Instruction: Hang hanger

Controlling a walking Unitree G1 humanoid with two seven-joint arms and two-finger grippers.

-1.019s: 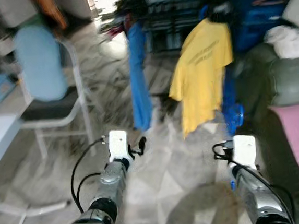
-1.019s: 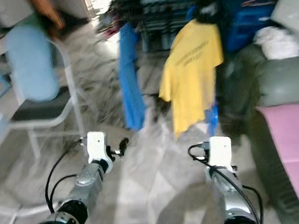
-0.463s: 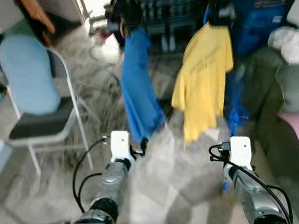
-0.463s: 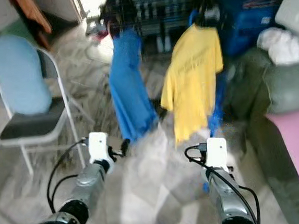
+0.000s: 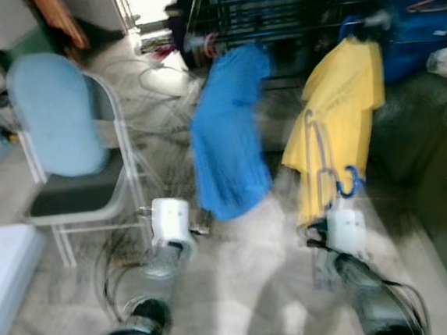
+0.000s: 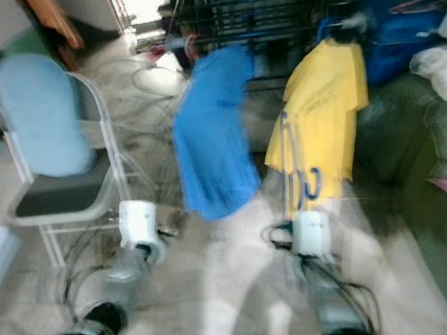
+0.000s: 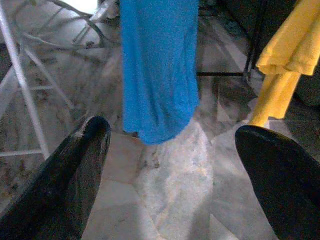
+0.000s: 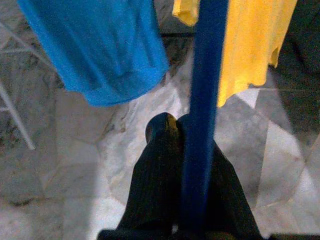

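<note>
A light-blue-backed chair (image 5: 68, 142) stands on the marbled floor (image 5: 246, 244).

Left tool (image 7: 170, 150) fingers spread wide, right tool (image 8: 187, 125) clamped

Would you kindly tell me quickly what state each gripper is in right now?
Left gripper: open, holding nothing.
Right gripper: shut on the blue plastic hanger.
</note>
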